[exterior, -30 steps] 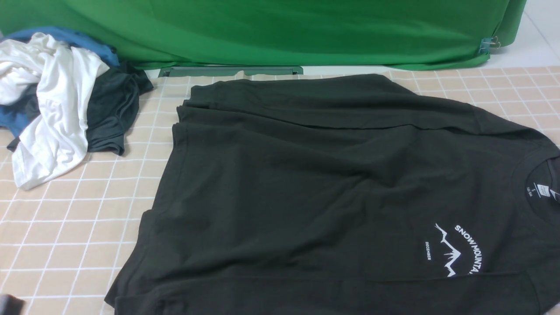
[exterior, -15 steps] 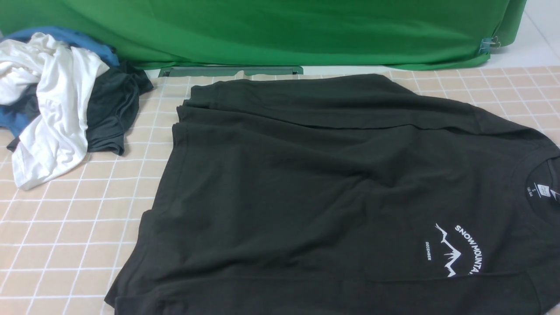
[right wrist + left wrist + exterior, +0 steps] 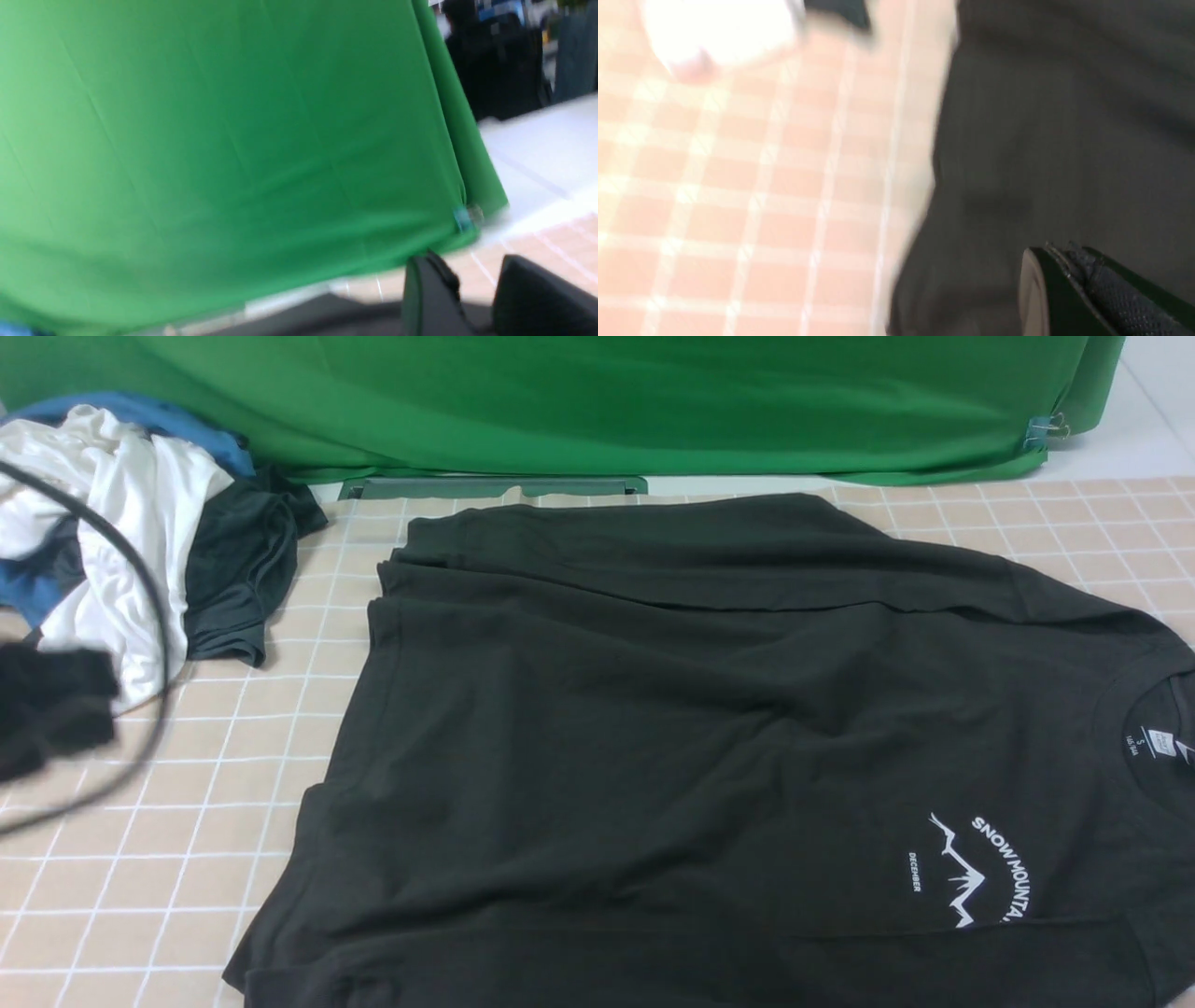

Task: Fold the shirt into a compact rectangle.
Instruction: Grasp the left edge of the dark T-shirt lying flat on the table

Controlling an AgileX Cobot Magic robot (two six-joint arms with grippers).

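Large black long-sleeved printed T-shirt lies spread on checked tabletop; bunched white, blue and grey clothes pile near its hem. Blurred left claw overlaps pile, shut, empty. Right claw parted, empty.

The shirt is soft black cloth. It is dull, not shiny, and has small wrinkles. Its print is white and looks flat and smooth. The tabletop has a dull checked cloth over it, peach with white lines. The green cloth at the far side is smooth with a faint shine. The small clip on its far right end has shiny metal handles. The pile at the far left is soft white, blue and dark grey cloth. The left end effector is shiny black plastic with a rough, dotted pad. The right end effector looks dull black, but it is blurred.
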